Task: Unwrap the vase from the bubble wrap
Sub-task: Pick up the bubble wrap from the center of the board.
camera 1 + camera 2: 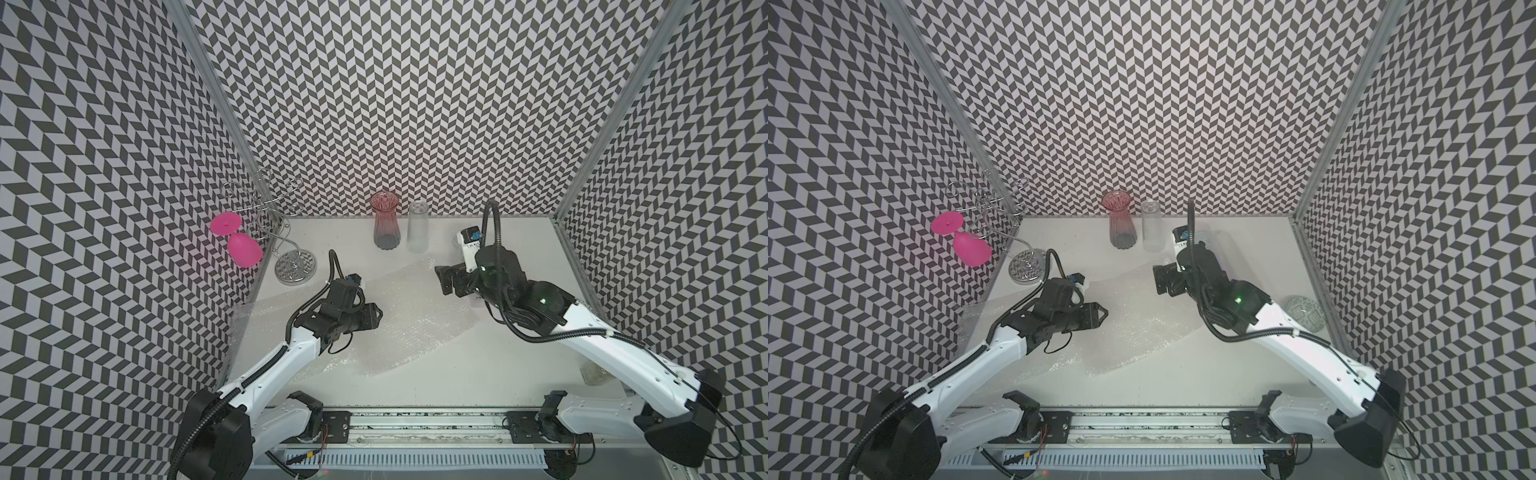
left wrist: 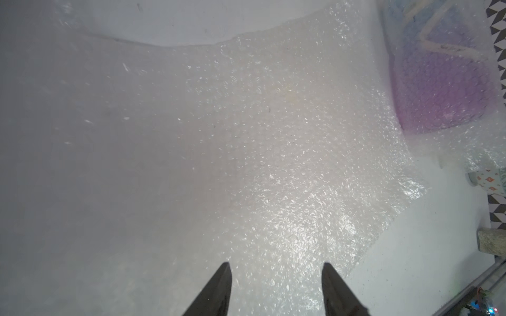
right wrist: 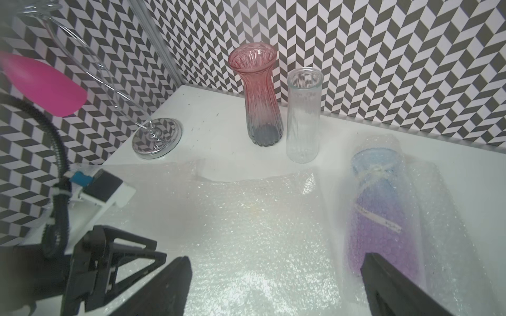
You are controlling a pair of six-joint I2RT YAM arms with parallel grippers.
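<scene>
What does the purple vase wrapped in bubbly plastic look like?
The wrapped vase lies on its side on the white table, fully covered in clear bubble wrap. Through the wrap it looks blue at the neck end, which points toward the patterned wall, fading to purple at the wide end. White strips, seemingly tape, cross the neck and body. The open right gripper has one finger by the purple end; whether it touches is unclear.
</scene>
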